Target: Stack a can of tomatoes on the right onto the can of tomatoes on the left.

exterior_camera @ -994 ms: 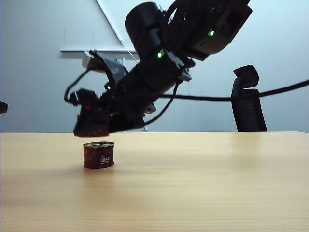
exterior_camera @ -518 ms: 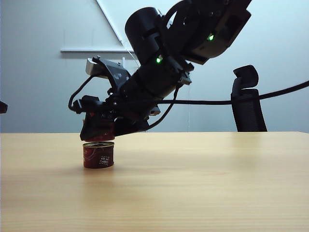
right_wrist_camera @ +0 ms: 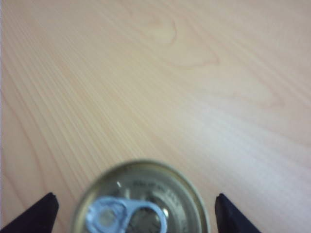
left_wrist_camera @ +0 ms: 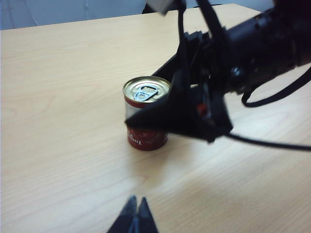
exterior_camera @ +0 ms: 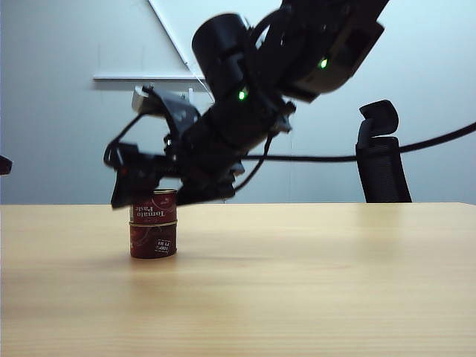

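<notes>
Now the upper can of tomatoes (exterior_camera: 154,206) sits squarely on the lower can of tomatoes (exterior_camera: 153,240), rim to base, toward the left of the desk (exterior_camera: 312,282); a second ago it hung in the air above, clamped in the right tool (exterior_camera: 145,195). The right tool has since spread its jaws: in the right wrist view its two dark tips stand well apart on either side of the can's pull-tab lid (right_wrist_camera: 141,204), touching neither side as far as can be seen. So the can is released and the stack stands by itself. By my reading the task is all but done, and only a clean retreat of the arm remains; a brush against the top can could topple it.

The left tool (left_wrist_camera: 136,217) hangs clenched, empty, nearer the camera side, well apart from the stack.

The desk is pale wood grain, bare apart from the cans. Behind it rise a plain grey wall and, far right, a black office chair (exterior_camera: 381,152).
</notes>
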Robot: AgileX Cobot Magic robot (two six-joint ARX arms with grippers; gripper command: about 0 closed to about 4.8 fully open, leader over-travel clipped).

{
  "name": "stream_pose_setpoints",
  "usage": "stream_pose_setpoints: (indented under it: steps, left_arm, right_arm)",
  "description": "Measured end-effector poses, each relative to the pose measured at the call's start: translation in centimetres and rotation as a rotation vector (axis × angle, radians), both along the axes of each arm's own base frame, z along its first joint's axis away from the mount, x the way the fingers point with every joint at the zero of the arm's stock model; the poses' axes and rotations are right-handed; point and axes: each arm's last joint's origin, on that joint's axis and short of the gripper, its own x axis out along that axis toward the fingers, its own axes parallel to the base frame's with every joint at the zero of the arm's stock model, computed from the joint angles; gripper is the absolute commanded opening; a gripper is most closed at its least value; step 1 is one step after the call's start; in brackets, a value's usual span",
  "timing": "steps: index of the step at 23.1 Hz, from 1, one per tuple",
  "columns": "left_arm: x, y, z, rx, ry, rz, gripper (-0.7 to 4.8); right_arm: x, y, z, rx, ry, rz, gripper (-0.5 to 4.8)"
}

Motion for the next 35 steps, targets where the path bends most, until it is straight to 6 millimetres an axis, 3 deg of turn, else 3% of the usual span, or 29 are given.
stream_pose_setpoints:
  steps: [1, 6, 9, 10, 11, 13, 16, 21, 23, 27, 29, 35]
  left_arm:
    - [0.0, 0.0, 0.0, 0.000, 0.000, 0.000, -0.04]
    - [0.3, 0.6, 0.0, 0.000, 0.000, 0.061, -0.04]
    - [0.6, 1.4, 0.0, -0.001, 0.000, 0.142, -0.04]
    - [0.8, 1.8, 0.0, -0.001, 0.000, 0.182, -0.04]
    - [0.9, 2.0, 0.0, -0.001, 0.000, 0.212, -0.04]
    - [1.0, 2.7, 0.0, -0.001, 0.000, 0.279, -0.04]
    - [1.2, 3.9, 0.1, -0.002, -0.007, 0.406, -0.04]
    - [0.8, 5.0, 0.7, -0.022, -0.087, 0.514, -0.04]
    - [0.8, 5.2, 1.1, -0.030, -0.123, 0.524, -0.04]
    - [0.8, 5.2, 1.0, -0.029, -0.119, 0.525, -0.04]
    - [0.8, 5.2, 1.0, -0.029, -0.120, 0.525, -0.04]
    - [0.8, 5.2, 1.0, -0.029, -0.119, 0.525, -0.04]
  right_arm:
    - [-0.1, -0.1, 0.7, 0.019, -0.001, -0.007, 4.79]
    - [-2.3, -2.2, 10.7, 0.251, -0.158, -0.023, 4.74]
    - [-4.0, -3.8, 14.9, 0.329, -0.214, -0.024, -0.34]
    - [-4.9, -4.7, 16.5, 0.352, -0.235, -0.022, 0.21]
    - [-5.7, -5.4, 17.8, 0.369, -0.256, -0.021, -0.08]
    - [-7.5, -7.3, 20.7, 0.408, -0.318, -0.022, -0.06]
    - [-10.5, -10.5, 23.4, 0.398, -0.348, -0.097, -0.06]
    - [-14.7, -15.3, 24.4, 0.363, -0.379, -0.230, -0.06]
    - [-16.9, -17.7, 23.7, 0.376, -0.409, -0.301, -0.06]
    - [-19.0, -20.2, 21.5, 0.379, -0.438, -0.399, -0.05]
    - [-19.6, -21.1, 20.0, 0.358, -0.434, -0.436, -0.05]
    - [-20.8, -22.2, 18.7, 0.275, -0.377, -0.427, -0.05]
